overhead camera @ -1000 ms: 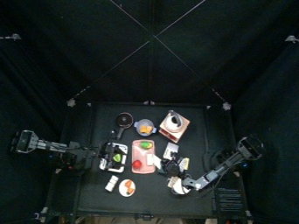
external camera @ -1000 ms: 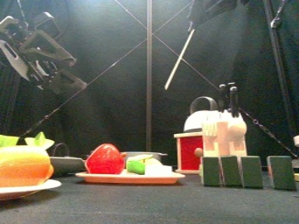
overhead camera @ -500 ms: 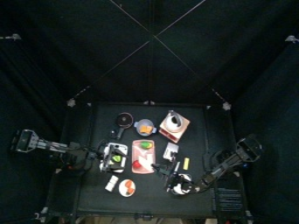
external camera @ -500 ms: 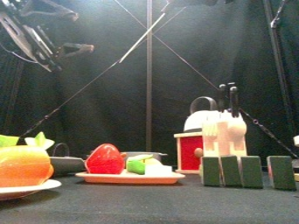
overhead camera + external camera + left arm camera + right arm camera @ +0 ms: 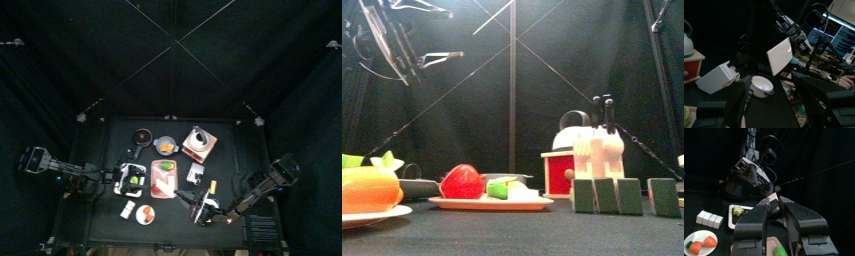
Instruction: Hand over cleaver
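You have the black counter (image 5: 107, 150) in the middle of the pen, crowded with play kitchen things. The left arm (image 5: 60, 168) reaches in from the left and the right arm (image 5: 267, 180) from the right. In the front view only the left arm shows, hanging high at the upper left. Your left claw (image 5: 772, 80) stands with its jaws spread wide and nothing between them. Your right claw (image 5: 773, 203) has its jaws drawn in around the handle of the cleaver (image 5: 781, 56). The right claw holds the cleaver up off the counter near the front right. From the left wrist its pale, broad blade hangs tilted straight ahead of the left claw and apart from it. Toward the back of the counter a red box (image 5: 556, 172) stands with a kettle (image 5: 573, 120) on top of it. In front of those a flat plate (image 5: 489, 203) carries a strawberry (image 5: 462, 182) and a green piece (image 5: 500, 188) at the other end. Near the right front edge four dark blocks (image 5: 620, 195) stand upright in a row, three of them touching. Below the blade the left wrist also shows a white box (image 5: 717, 77) and a small white bowl (image 5: 761, 86) near it. Past the curtains a monitor (image 5: 836, 32) glows, but its lines of text are too small to read.
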